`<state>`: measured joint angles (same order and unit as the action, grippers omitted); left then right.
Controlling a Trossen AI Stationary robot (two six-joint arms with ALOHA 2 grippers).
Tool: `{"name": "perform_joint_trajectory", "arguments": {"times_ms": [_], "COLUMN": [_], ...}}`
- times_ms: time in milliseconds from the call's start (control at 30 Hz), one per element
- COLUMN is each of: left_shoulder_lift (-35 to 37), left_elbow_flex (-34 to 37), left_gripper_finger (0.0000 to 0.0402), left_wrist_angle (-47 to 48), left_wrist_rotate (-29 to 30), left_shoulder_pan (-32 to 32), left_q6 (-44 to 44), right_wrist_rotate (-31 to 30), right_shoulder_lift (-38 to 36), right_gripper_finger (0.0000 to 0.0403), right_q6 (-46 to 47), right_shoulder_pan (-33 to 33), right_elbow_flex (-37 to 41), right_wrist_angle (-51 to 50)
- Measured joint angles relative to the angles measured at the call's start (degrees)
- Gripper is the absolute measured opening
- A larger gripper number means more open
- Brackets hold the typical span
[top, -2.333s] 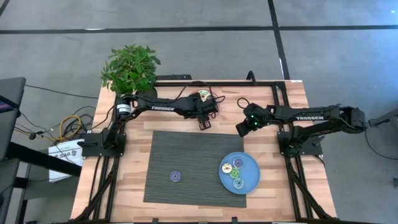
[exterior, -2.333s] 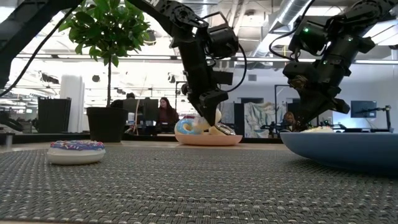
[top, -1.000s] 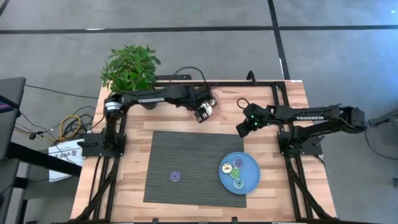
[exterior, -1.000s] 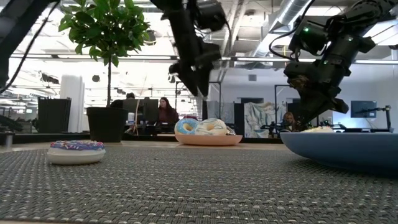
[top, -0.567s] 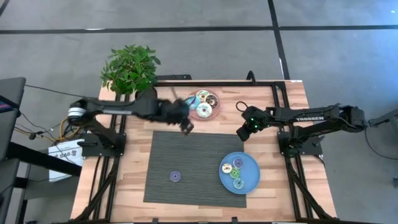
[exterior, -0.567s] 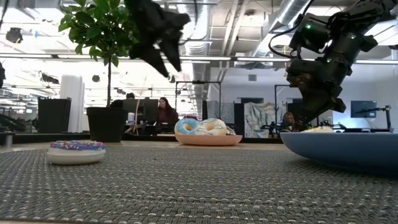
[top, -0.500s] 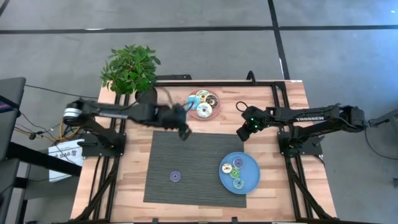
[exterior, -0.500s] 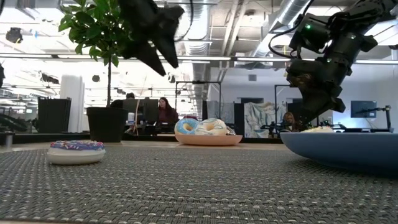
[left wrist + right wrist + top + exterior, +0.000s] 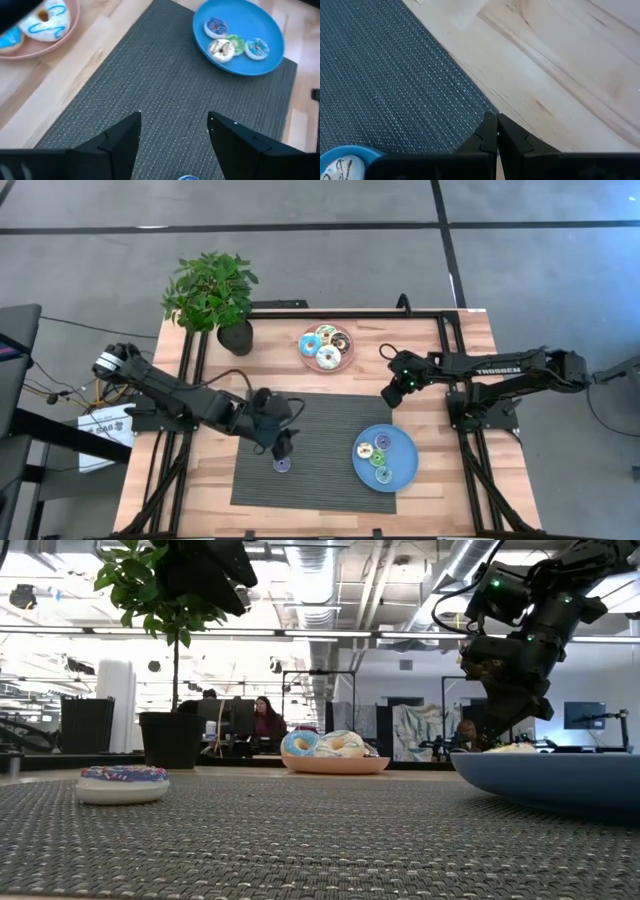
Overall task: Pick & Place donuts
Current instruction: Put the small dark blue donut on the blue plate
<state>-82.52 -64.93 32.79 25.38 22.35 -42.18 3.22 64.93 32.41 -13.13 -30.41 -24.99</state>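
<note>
The left gripper (image 9: 283,448) hangs over the dark grey woven mat (image 9: 320,420), left of the mat's middle, with its two black fingers (image 9: 120,137) spread wide apart and nothing between them. Right below it, just off the fingertips, lies a small purple-iced donut with sprinkles (image 9: 282,465), alone on the mat; from table height the same donut (image 9: 123,781) sits flat on the weave.

Toward the mat's front right corner, partly overhanging its edge, rests a flat round blue plate (image 9: 403,465). It carries three small donuts touching one another: a purple one (image 9: 383,442), a cream-white one (image 9: 365,450) and a cyan one (image 9: 382,475), with a green one (image 9: 377,460) tucked among them.

Back on the bare light wooden desk (image 9: 470,340), near its rear edge, a round pink plate (image 9: 306,358) holds more donuts, among them a larger white one with blue swirls (image 9: 328,358), a cyan one (image 9: 309,345) and a brown one (image 9: 342,341).

The right gripper (image 9: 392,390) waits above the desk just off the mat's rear right corner, its fingers (image 9: 487,135) pressed together on nothing.

A leafy green plant in a dark pot (image 9: 212,295) stands at the desk's rear left corner
</note>
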Motion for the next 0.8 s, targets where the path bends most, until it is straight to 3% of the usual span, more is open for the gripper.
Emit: {"name": "perform_joint_trajectory", "arguments": {"times_ms": [333, 567, 667, 800], "left_shoulder_lift": [0.0, -0.1, -0.1, -0.1], "left_elbow_flex": [0.0, 0.0, 0.0, 0.0], "left_gripper_finger": [0.0222, 0.0222, 0.0222, 0.0222], "left_wrist_angle": [-1.1, -1.1, -1.0, -0.6], "left_wrist_rotate": [-6.8, -1.9, 1.7, 1.6], "left_shoulder_pan": [-0.1, -1.8, -2.7, -3.4], "left_q6": [4.1, 6.4, 1.0, -5.0], "right_wrist_rotate": [-0.1, -0.2, -0.2, -0.2], "right_shoulder_lift": [0.0, 0.0, 0.0, 0.0], "right_gripper_finger": [0.0001, 0.0001, 0.0001, 0.0001], "right_q6": [-1.4, -1.4, -1.1, 1.5], "right_shoulder_pan": [0.0, 0.0, 0.0, 0.0], "right_elbow_flex": [0.0, 0.0, 0.0, 0.0], "right_wrist_angle": [-0.3, 0.2, 0.2, 0.7]}}
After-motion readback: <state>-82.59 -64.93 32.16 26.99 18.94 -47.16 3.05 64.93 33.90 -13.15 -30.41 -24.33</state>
